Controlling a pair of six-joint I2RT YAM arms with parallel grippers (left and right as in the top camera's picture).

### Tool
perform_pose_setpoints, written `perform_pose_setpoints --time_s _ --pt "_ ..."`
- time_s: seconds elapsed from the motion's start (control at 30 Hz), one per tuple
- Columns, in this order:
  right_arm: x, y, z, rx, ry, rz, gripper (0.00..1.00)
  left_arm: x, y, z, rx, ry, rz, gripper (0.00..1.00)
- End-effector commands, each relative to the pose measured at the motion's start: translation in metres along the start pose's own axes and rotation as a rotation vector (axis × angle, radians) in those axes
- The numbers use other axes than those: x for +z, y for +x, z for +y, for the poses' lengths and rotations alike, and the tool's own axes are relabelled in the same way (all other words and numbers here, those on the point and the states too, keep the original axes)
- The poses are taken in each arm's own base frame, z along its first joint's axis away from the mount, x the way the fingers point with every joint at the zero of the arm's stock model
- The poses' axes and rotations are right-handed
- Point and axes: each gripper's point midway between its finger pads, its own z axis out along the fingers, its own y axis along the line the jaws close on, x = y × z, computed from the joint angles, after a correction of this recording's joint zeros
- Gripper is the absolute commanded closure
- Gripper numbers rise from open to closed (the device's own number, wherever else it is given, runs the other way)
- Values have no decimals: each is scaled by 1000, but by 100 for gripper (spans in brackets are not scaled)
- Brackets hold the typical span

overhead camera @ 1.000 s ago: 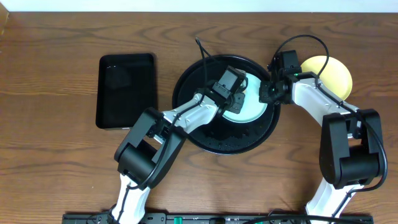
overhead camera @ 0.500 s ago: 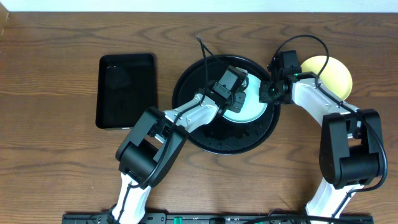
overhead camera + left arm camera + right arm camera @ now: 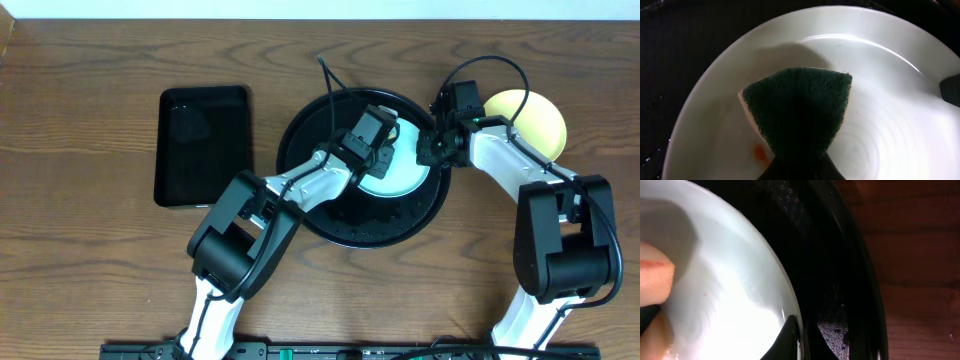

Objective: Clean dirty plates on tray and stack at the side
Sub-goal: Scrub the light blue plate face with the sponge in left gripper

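Note:
A pale blue plate (image 3: 400, 172) lies on the right half of the round black tray (image 3: 330, 210). My left gripper (image 3: 384, 150) is shut on a green-faced sponge (image 3: 800, 105), which presses flat on the plate (image 3: 890, 100). An orange speck (image 3: 759, 152) sits just left of the sponge. My right gripper (image 3: 432, 150) is shut on the plate's right rim (image 3: 792, 325), one finger inside and one outside. A pale yellow plate (image 3: 540, 125) rests on the bare wood to the right of the tray, partly under my right arm.
A rectangular black tray (image 3: 203, 145) lies on the table left of the round tray. The round tray's rim (image 3: 865, 280) runs close beside the plate's edge, with wet specks on its floor. Brown tabletop (image 3: 920, 255) lies beyond it.

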Motion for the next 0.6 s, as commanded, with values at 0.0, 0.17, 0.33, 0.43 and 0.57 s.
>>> perform_pose_setpoints --time_s 0.0,0.17,0.33,0.43,0.57 --pt "11 18 -2 7 14 48 99 20 24 41 -4 -108 62 92" --pt "11 18 -2 7 15 48 99 20 19 51 -25 -112 50 92" --pt "11 18 -2 6 15 48 99 21 11 50 -27 -106 15 92" --pt "11 18 -2 6 14 47 99 21 5 49 -29 -102 -10 92" --pt "11 17 -2 6 14 46 99 21 -2 48 -30 -97 -36 92"
